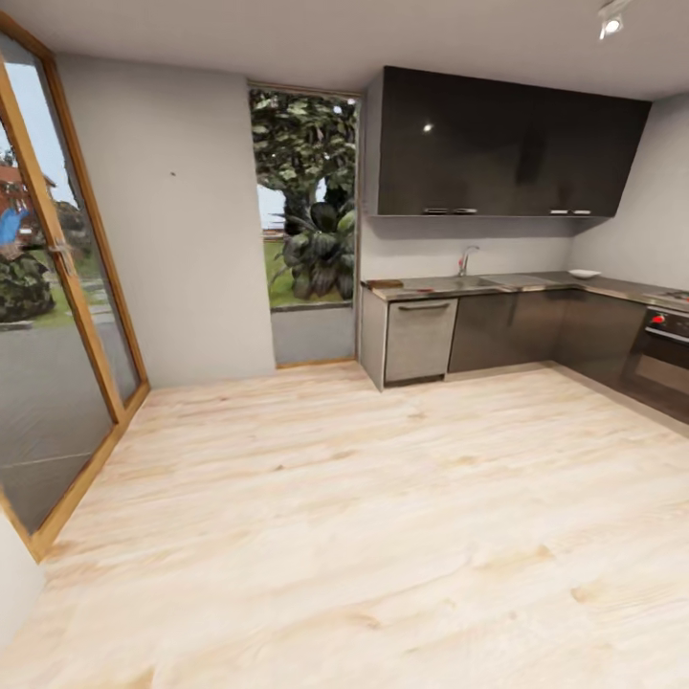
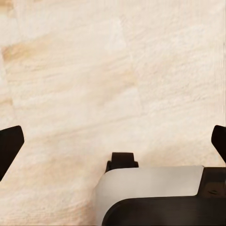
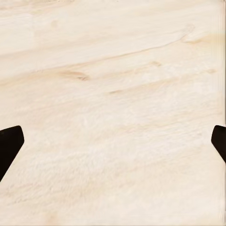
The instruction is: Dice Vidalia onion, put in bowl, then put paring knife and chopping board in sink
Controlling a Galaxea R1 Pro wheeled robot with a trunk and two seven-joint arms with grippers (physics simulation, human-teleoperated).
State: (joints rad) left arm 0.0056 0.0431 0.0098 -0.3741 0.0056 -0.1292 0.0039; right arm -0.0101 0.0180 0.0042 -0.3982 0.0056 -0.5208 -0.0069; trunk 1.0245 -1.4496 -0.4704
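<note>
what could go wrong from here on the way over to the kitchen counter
1. The countertop is far across the wood floor; the chopping board sits at its very left end, so a misjudged approach might knock it.
2. The oven flanks the right side, narrowing the corner.
3. Both grippers, left gripper and right gripper, hang open over the floor, empty.

No writing, label, brand or number can be read anywhere here: the black upper cabinets (image 1: 507, 144), the oven (image 1: 665, 359) front and the countertop (image 1: 459, 284) are too far off and carry no legible marks.
</note>
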